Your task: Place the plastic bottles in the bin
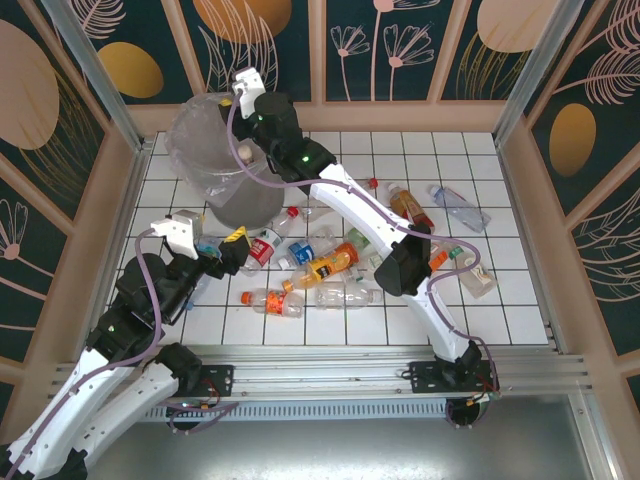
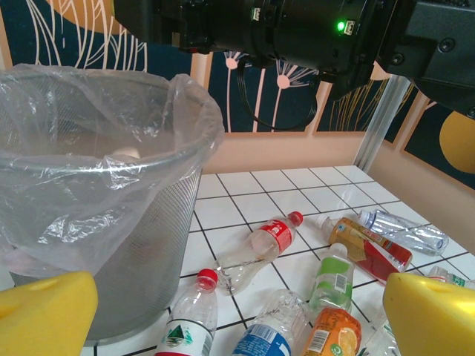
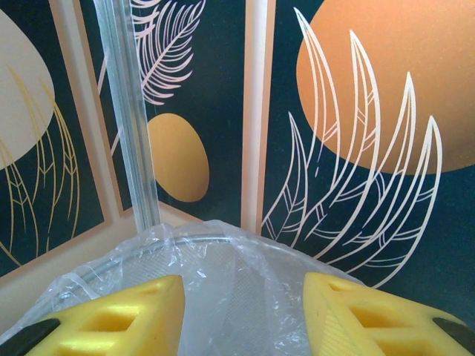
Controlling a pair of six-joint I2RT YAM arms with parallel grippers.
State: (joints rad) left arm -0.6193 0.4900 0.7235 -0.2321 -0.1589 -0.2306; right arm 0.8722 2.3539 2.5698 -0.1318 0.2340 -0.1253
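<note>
The grey mesh bin (image 1: 213,150), lined with a crinkled clear bag, stands at the back left. My right gripper (image 1: 243,95) hangs over the bin's far rim (image 3: 185,241); its yellow fingers (image 3: 141,315) stand apart with nothing between them, so the right gripper (image 3: 243,315) is open. Several plastic bottles lie on the tiles: a red-labelled one (image 2: 274,237), a red-capped one (image 2: 189,315), a green-labelled one (image 2: 332,278) and an orange one (image 1: 330,265). My left gripper (image 1: 210,245) is wide open and empty beside the bin's base (image 2: 111,245), the left gripper (image 2: 237,322) facing the bottles.
More bottles lie to the right: a brown one (image 1: 410,205), a clear one (image 1: 460,208) and one by the right arm's elbow (image 1: 475,278). The right arm (image 1: 370,215) stretches diagonally above the pile. Wooden walls enclose the white tiled floor (image 1: 520,300).
</note>
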